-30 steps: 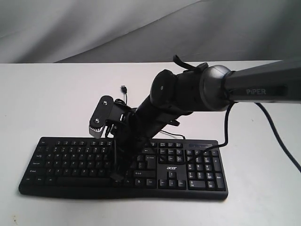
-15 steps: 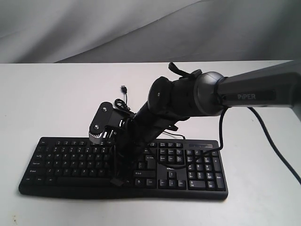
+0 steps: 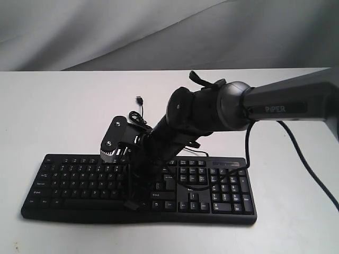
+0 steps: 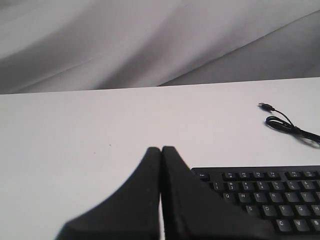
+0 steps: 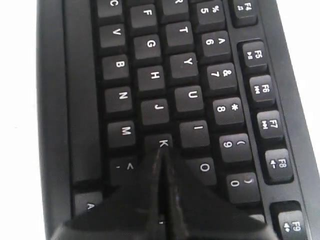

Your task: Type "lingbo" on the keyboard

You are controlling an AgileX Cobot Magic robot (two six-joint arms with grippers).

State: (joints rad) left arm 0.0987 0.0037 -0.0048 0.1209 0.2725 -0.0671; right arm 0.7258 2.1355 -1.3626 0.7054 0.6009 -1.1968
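The black keyboard [image 3: 79, 177] with white legends and an "acer" logo lies on the white table [image 3: 53, 106]. My right arm [image 3: 212, 108] reaches across it from the right. In the right wrist view my right gripper [image 5: 162, 150] is shut and empty, its tips at the edge of the K key [image 5: 161, 141], between the comma key and the O key [image 5: 204, 167]. I cannot tell whether it touches a key. My left gripper [image 4: 161, 149] is shut and empty above the bare table, beside the Esc corner of the keyboard [image 4: 270, 195]. The left gripper is not seen in the exterior view.
The keyboard's thin black USB cable [image 3: 139, 100] lies coiled on the table behind it, also shown as the cable [image 4: 280, 120] in the left wrist view. A grey cloth backdrop [image 3: 159, 32] hangs behind the table. A black cable hangs from the right arm over the number pad [image 3: 230, 188].
The right arm has dropped a little toward the keys. It barely moved in the last half second.
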